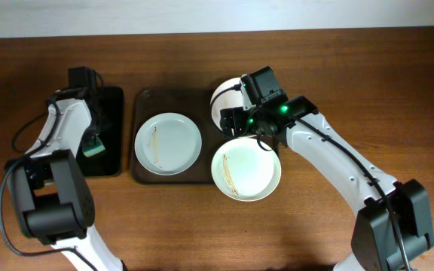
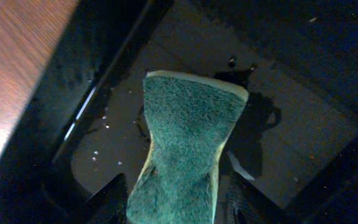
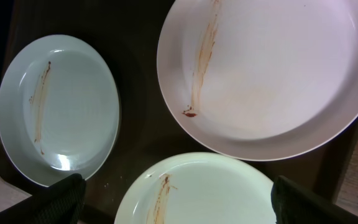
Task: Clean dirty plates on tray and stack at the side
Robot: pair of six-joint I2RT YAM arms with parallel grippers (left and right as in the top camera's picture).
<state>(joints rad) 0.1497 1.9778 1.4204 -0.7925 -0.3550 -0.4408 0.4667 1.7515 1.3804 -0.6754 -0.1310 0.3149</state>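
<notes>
Squeezing a green sponge point(image 2: 185, 149) in the left gripper point(image 2: 176, 202) above the black tray point(image 2: 291, 143), and holding the right gripper point(image 3: 173, 196) wide open over three streaked plates point(image 1: 167, 143) at the brown tray point(image 1: 143, 175).

- In overhead view, right part of far plate point(image 1: 223, 96) hidden under right arm point(image 1: 330, 159); right end of tray point(image 1: 145, 175) hidden as well.
- In right wrist view, closest plate point(image 3: 197, 190) cut off by bottom edge, large plate point(image 3: 272, 74) by top and right edges.
- In left wrist view, one end of sponge point(image 2: 185, 143) cut off by bottom edge.
</notes>
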